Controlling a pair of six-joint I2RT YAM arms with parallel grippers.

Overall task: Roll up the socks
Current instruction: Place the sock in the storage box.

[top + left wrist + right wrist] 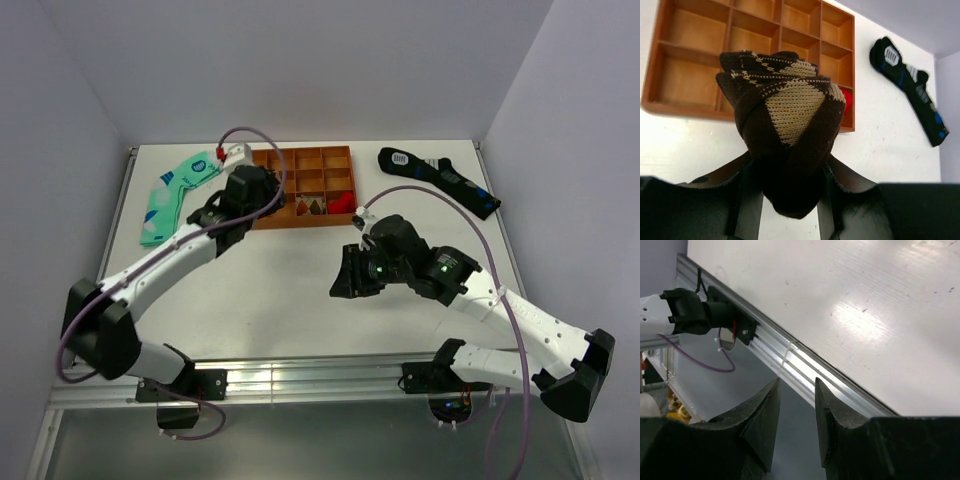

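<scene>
The left pincer (pixel 787 195) grips the rolled socks (pixel 790 110), likely to put them in the tray, the tray (pixel 690 107) just beyond; the right pincer (pixel 797 410) hangs slightly open, empty.

Overhead and left-wrist views share the wooden tray (pixel 310 158).

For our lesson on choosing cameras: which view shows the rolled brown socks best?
Left wrist: the socks fill the frame, rolled and gripped by the left end effector. The top view shows only a tiny, unclear patch at the tray; the right wrist view shows none.
</scene>
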